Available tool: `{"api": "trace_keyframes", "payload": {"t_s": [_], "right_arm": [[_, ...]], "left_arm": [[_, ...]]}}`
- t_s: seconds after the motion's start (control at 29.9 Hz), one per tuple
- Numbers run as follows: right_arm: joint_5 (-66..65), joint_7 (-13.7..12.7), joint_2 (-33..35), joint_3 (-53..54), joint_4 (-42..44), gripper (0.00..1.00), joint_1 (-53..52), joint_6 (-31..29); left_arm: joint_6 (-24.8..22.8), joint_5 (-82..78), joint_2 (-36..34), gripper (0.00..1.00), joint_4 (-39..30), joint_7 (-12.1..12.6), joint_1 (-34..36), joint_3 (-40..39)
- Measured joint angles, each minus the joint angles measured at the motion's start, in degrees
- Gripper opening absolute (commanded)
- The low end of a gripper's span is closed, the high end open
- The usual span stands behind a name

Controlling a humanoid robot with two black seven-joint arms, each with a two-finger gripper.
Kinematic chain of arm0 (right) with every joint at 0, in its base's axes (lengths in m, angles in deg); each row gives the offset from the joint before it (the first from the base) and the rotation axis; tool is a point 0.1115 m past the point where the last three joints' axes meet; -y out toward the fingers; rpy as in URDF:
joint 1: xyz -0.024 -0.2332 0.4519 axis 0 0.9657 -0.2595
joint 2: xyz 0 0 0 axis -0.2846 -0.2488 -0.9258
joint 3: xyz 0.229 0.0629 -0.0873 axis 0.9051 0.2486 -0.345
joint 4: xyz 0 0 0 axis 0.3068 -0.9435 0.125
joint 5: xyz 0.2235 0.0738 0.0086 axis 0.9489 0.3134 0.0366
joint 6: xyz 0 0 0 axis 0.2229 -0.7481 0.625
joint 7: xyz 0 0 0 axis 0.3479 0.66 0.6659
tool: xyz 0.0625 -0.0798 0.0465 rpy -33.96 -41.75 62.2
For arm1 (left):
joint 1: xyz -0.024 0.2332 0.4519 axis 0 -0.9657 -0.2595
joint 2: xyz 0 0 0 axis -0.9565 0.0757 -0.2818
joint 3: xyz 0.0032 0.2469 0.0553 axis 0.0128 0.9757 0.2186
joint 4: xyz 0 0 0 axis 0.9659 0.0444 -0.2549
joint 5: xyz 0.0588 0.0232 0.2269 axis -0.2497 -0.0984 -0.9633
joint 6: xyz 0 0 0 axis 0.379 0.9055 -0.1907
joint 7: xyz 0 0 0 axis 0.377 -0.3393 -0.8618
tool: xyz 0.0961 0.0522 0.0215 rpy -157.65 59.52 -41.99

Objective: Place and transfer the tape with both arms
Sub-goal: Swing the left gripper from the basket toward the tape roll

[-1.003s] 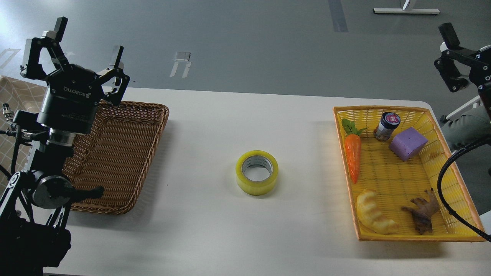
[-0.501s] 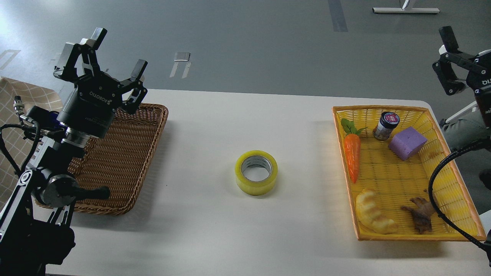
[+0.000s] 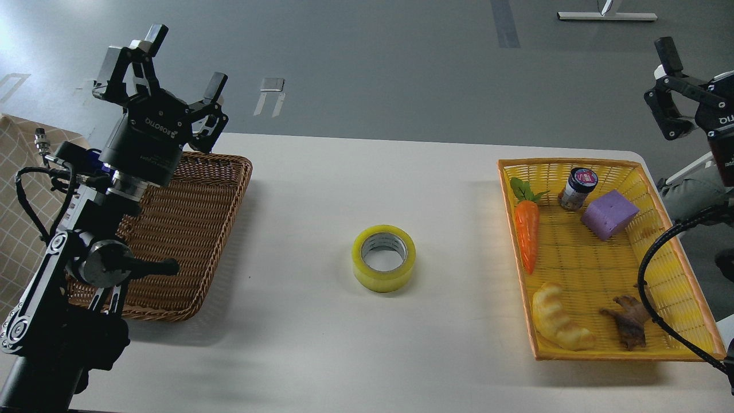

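Observation:
The tape (image 3: 383,258), a yellow translucent roll with a grey-white core, lies flat on the white table (image 3: 321,355) near its middle, with nothing touching it. My left gripper (image 3: 184,62) is raised above the far left corner of the brown basket, well left of the tape. Its fingers are spread wide and hold nothing. My right gripper (image 3: 697,69) is high at the right edge, beyond the yellow basket. Only one of its fingers (image 3: 665,50) shows, splayed far out from the body; the rest is cut off by the frame.
An empty brown wicker basket (image 3: 229,189) sits at the table's left. A yellow basket (image 3: 676,269) at the right holds a toy carrot (image 3: 527,232), a small jar (image 3: 578,188), a purple block (image 3: 610,214), a toy bread (image 3: 556,324) and a brown root-like piece (image 3: 629,321). A black cable (image 3: 648,269) arcs over its right side.
My left arm has swung right and slightly down, still open. The right gripper has shifted a little left. The tape has not moved.

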Motion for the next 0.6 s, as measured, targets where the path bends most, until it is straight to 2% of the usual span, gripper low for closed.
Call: {"api": "trace_keyframes", "payload": {"t_s": [0.17, 0.6], "right_arm": [[-0.22, -0.04, 0.01, -0.02, 2.38, 1.0, -0.87, 0.0], [0.2, 0.17, -0.44, -0.53, 1.75, 1.0, 1.04, 0.0]], "left_arm": [[4.38, -4.05, -2.77, 0.98, 1.69, -0.39, 4.22, 4.4], [5.18, -4.33, -0.35, 0.98, -1.87, -0.88, 4.47, 6.81]]}}
